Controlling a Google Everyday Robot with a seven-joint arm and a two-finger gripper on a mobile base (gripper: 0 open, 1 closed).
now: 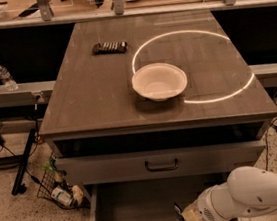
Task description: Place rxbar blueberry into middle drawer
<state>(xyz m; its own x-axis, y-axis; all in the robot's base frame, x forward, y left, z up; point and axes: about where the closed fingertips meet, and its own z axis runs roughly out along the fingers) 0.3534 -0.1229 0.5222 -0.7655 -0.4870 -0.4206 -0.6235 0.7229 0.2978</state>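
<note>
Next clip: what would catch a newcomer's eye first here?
The white bowl at the middle of the cabinet top, at the edge of a bright ring of light. Next, the robot's white arm at lower right, its pincer low over the open middle drawer; a dark bar lies at the top's far side.

White arm [262, 195] extends from lower right; pincer [181, 220] low, bottom centre, pointing left.

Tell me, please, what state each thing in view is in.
Middle drawer: pulled open.
Handled drawer above it: looks shut.
Bowl: upright, empty, on the countertop.
Dark bar: lying flat on the countertop.
Water bottle: standing upright, left ledge.
Claw: low over the open drawer, right side.
</note>
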